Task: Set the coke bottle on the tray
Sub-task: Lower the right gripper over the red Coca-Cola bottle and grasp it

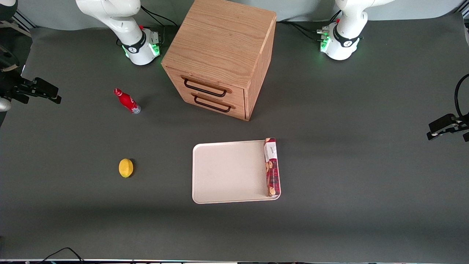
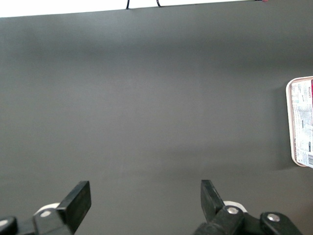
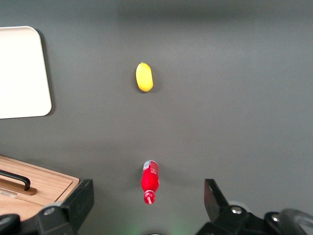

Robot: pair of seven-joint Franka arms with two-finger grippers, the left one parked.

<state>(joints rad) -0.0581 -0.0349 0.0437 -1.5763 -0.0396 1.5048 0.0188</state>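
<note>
The pincer (image 3: 146, 205) hangs wide open and empty above the upright coke bottle (image 3: 150, 181), near the tabletop's (image 1: 329, 227) working-arm edge.

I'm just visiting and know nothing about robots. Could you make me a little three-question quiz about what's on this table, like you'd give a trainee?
1. True or false: the coke bottle already stands on the tray.
2. What lies along one edge of the tray? A) the lemon B) the biscuit box C) nothing
3. Fill in: the gripper hangs above the bottle with its fingers ____.

Key
1. False: the bottle stands on the table mat, beside the wooden drawer cabinet, well apart from the tray.
2. B
3. open, holding nothing
</note>
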